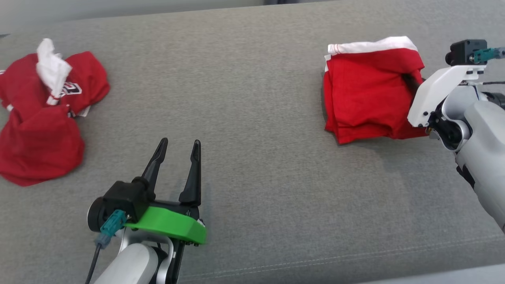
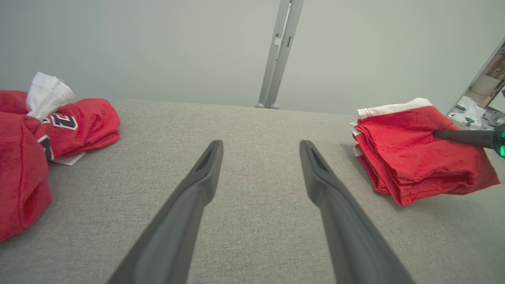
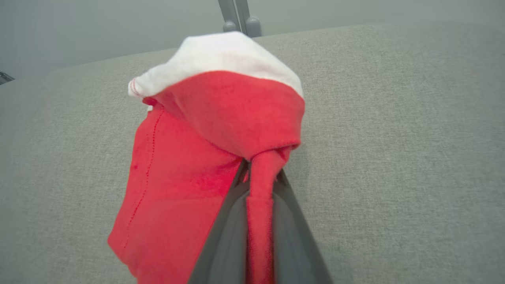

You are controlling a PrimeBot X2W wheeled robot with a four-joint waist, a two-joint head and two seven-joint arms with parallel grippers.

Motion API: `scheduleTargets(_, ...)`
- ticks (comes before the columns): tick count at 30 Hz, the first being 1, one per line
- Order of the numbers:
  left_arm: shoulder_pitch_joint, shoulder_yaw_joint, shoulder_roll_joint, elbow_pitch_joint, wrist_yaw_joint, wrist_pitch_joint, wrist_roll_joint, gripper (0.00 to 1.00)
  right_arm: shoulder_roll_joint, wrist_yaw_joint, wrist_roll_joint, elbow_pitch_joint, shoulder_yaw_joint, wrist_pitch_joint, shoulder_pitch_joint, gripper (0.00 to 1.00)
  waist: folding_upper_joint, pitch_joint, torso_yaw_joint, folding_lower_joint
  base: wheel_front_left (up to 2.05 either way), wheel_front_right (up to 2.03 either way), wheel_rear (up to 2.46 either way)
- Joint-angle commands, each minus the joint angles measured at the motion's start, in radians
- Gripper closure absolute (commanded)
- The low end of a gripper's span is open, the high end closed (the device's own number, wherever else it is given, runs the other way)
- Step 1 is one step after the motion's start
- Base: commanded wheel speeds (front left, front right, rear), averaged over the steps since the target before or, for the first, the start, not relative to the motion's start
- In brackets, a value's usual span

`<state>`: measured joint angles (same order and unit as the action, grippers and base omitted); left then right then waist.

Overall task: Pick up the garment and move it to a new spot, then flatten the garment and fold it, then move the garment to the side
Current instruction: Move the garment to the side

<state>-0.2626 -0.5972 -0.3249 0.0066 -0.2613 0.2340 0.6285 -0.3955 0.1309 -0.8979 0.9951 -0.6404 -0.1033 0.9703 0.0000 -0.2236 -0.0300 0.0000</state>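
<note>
Garment, red with a white band and folded, lies at the upper right of the head view on the grey fabric worktop. At its right edge the right pincer is clamped on a pinch of the red cloth. Low and left of centre, the left pincer has its fingers parted and holds nothing. A crumpled red-and-white heap of clothing sits at the far left, well apart.
</note>
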Motion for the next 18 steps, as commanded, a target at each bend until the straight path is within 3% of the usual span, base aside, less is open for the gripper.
scheduleTargets(1, -0.030, -0.002, -0.007, -0.003, 0.003, -0.005, -0.012, 0.00, -0.007, 0.000, 0.007, -0.005, -0.003, 0.010, 0.020, 1.00, 0.0000, -0.077, -0.146, 0.0000, 0.00, 0.00, 0.00)
scheduleTargets(9, -0.101, -0.018, -0.019, -0.011, 0.009, -0.038, -0.042, 0.00, 0.008, 0.000, -0.002, -0.003, -0.003, 0.046, 0.069, 1.00, 0.0000, -0.143, -0.263, 0.0000, 0.00, 0.00, 0.00)
scheduleTargets(18, -0.146, -0.025, -0.031, -0.025, 0.009, -0.058, -0.059, 0.00, 0.016, 0.000, 0.014, 0.022, -0.013, 0.090, 0.117, 1.00, 0.0000, -0.195, -0.282, 0.0000, 0.00, 0.00, 0.00)
